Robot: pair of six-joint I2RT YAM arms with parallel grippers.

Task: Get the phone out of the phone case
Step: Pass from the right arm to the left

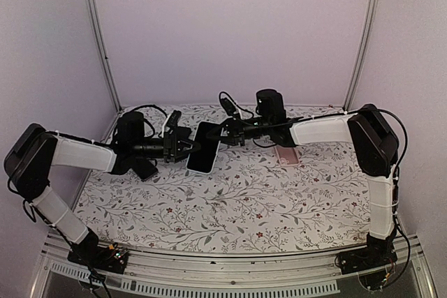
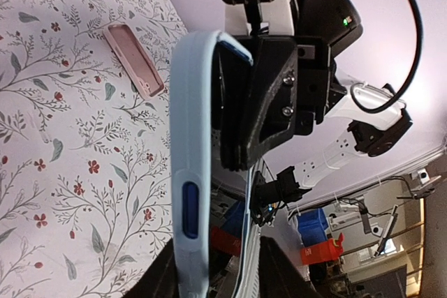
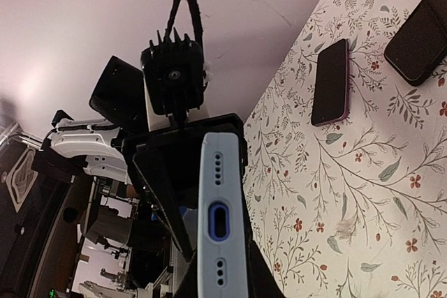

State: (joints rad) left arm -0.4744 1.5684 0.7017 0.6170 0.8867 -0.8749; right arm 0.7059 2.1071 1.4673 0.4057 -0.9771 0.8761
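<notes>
Hanging pale blue phone case [image 2: 187, 172], right claw [image 1: 225, 135] pinching one end, grip of left claw [image 1: 186, 149] unclear.

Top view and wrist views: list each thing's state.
phone: in its case, held off the table.
case: on the phone.
right gripper: shut on the phone.
left gripper: around the phone's other end, grip unclear.
pink case: empty, flat on the table.
red-edged phone: flat on the table.
black phone: flat on the table.
</notes>
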